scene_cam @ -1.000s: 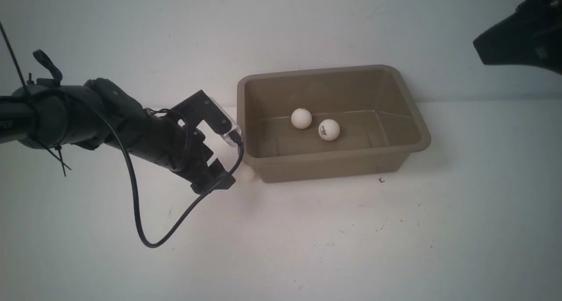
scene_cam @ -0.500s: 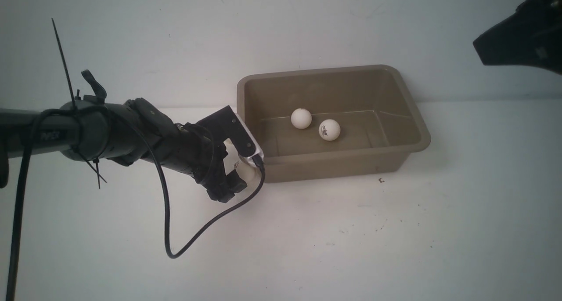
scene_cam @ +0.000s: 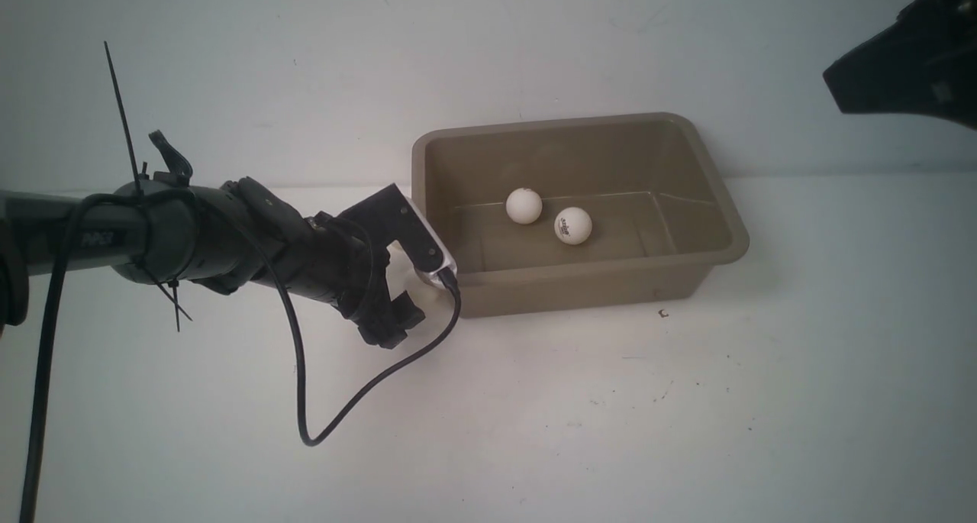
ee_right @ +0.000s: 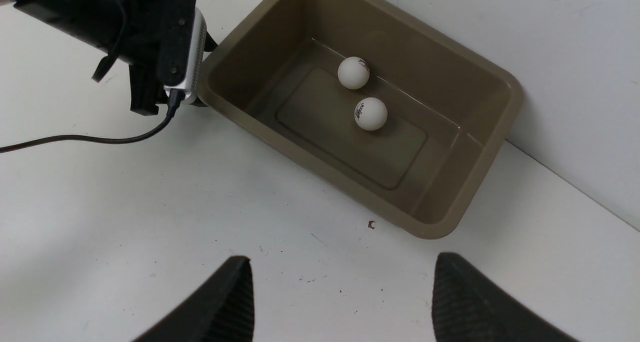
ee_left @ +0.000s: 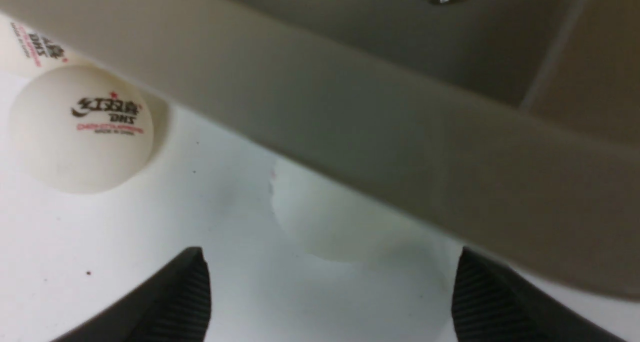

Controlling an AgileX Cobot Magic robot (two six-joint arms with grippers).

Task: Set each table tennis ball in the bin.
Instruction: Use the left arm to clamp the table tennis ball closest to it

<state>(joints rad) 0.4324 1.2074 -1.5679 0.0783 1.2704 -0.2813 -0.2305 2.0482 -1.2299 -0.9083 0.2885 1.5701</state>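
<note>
Done: Two table tennis balls lie on the floor of the bin point(scene_cam: 580, 290), mid-frame in the front view. The rear ball point(scene_cam: 523, 205) and the printed ball point(scene_cam: 572, 225) sit close together but apart.
Left to do: The left wrist view shows more balls on the bench point(scene_cam: 687, 416), outside the bin's wall. A logo ball point(ee_left: 82, 127) sits at upper left, and an edge ball point(ee_left: 20, 42) behind it is cut off by the frame corner. A pale blurred shape point(ee_left: 345, 222), probably a third ball, is tucked under the flared rim.
Left tool: The left tool point(ee_left: 330, 254) is spread wide and empty, low at the bin's left near corner. Its fingers point(ee_left: 185, 297) stand either side of the blurred shape without gripping it.
Right tool: The right tool point(ee_right: 342, 264) hangs high, at upper right of the front view, jaws partly apart and holding nothing.
In the way: The overhanging rim crowds the nearest ball, and one finger looks short of room against the wall.
Also around: A black cable point(scene_cam: 305, 401) hangs in a loop below the left wrist. A small dark speck point(scene_cam: 662, 314) lies in front of the bin.
</note>
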